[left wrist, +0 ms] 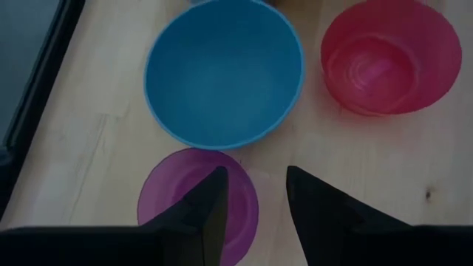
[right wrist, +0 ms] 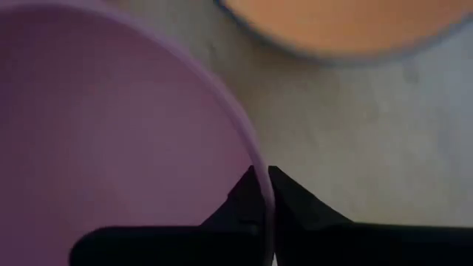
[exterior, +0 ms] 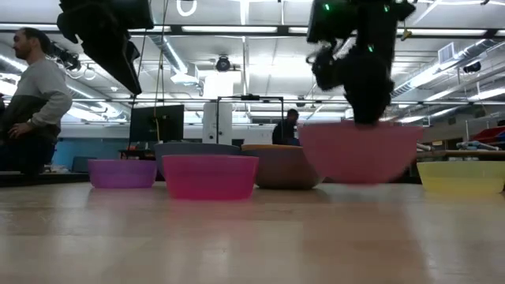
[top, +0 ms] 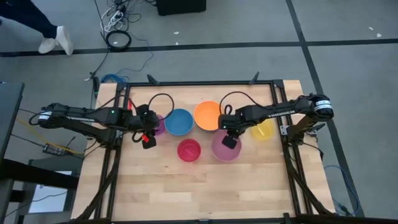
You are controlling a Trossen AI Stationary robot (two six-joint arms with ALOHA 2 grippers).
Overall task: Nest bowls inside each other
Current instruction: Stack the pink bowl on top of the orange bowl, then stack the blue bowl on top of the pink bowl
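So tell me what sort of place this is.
Probably a robotics lab or workshop in an open-plan workspace. A wooden table in a metal frame carries two arms, cables and a power strip lie on the floor, and computer monitors stand behind under ceiling strip lights.

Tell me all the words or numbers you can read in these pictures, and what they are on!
None can be read.
Left arm: pale lettering, too small to read.
Right arm: pale lettering, too small to read.
The bowls, such as the blue bowl, show no writing.
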